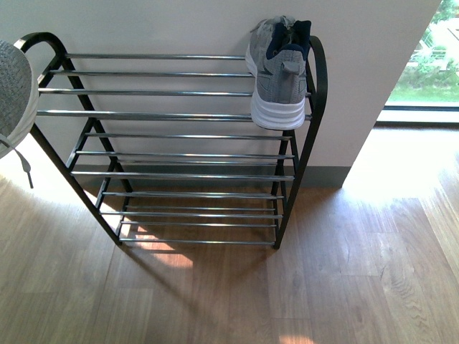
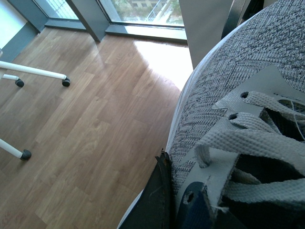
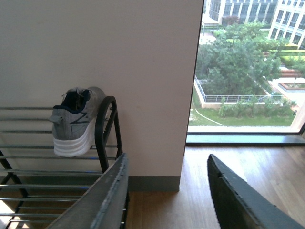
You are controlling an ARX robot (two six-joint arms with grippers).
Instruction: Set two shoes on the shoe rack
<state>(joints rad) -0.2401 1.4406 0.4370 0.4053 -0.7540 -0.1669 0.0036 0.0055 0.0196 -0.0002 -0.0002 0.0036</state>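
While one grey knit sneaker [image 1: 278, 75] sits heel-out at the right end of the shoe rack's [image 1: 158, 92] top tier, the second sneaker [image 1: 14, 93] hangs aloft by the rack's left end, lace [image 1: 21, 161] dangling; left tool [image 2: 164, 210] apparently clamped on its side; right tool [image 3: 167, 191] wide apart, empty; next: set it sole-down alongside.

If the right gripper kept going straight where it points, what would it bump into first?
Probably the pale wall beside the shoe rack; the open right gripper aims there, though depth is unclear.
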